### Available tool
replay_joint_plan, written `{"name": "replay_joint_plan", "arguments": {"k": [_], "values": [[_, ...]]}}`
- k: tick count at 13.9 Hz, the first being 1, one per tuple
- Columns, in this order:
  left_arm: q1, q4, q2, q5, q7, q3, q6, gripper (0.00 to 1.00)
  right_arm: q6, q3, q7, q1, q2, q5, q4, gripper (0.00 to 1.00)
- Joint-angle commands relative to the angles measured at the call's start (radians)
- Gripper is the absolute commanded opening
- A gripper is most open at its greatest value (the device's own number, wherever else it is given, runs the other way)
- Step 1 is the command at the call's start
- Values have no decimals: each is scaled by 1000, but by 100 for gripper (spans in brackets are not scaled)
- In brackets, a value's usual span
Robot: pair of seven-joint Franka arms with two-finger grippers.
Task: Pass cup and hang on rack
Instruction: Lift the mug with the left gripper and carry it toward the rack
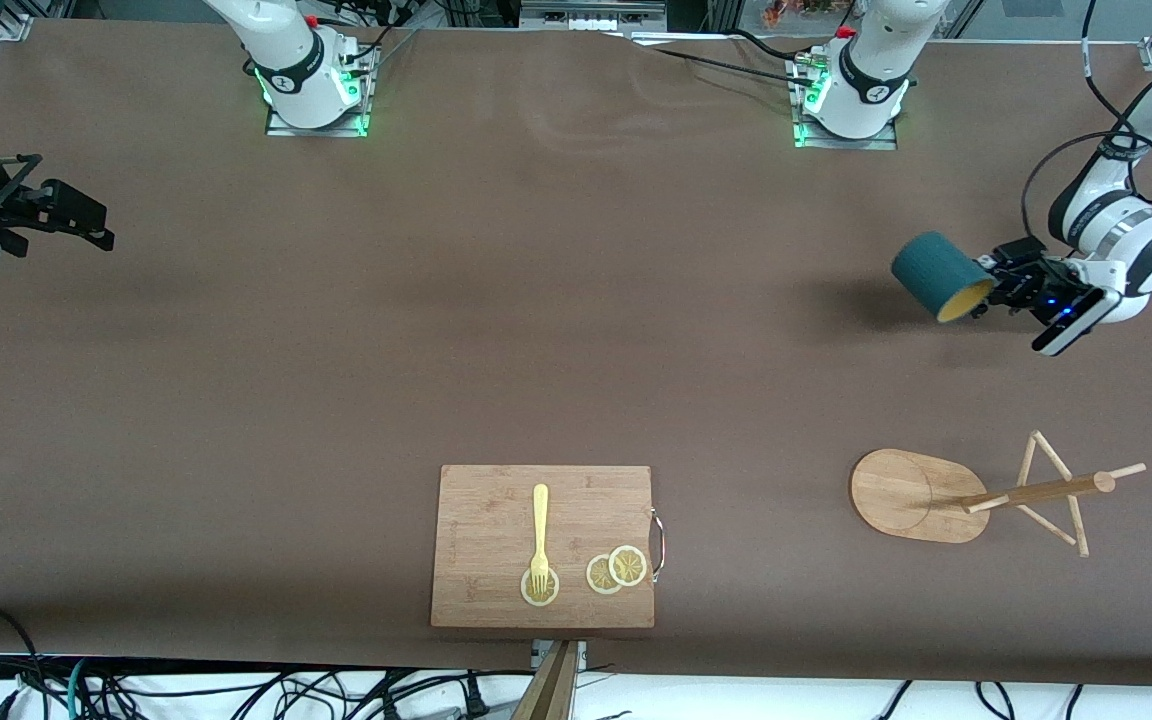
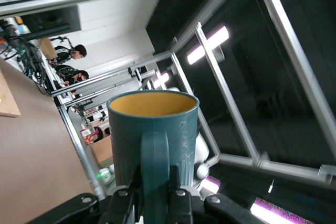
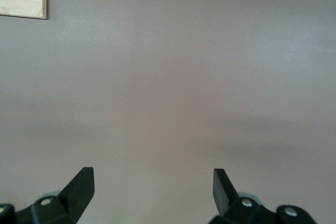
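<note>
We have the cup (image 1: 939, 275) off the counter (image 1: 536, 330) and in the air, carried by our left gripper (image 1: 998, 281) over the left arm's end of the counter. It is tipped on its side, the yellow mouth turned toward the front camera. The rack (image 1: 986, 497) stands nearer that camera than the spot the cup is over, at the same end, and its pegs are all bare. So we judge the pick-up done and the hanging still ahead of us; whether a pass between arms is still to come, we cannot tell.

In the left wrist view our left fingers (image 2: 122, 206) are clamped together on the cup's handle (image 2: 155, 169). Our right gripper (image 3: 153, 188) waits over bare counter at the right arm's end, its fingers (image 3: 80, 184) spread wide, holding and touching nothing.
</note>
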Motion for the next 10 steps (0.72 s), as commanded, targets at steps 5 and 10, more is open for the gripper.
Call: {"name": "replay_joint_plan", "arguments": {"k": [5,10], "values": [[-9,113,37,-136,-509,-4,-3,0,1,-2,5,2,0,11,8,100],[-38,194,100,-267,-799,-7,6,0,1,-2,5,2,1,11,8,100]]}}
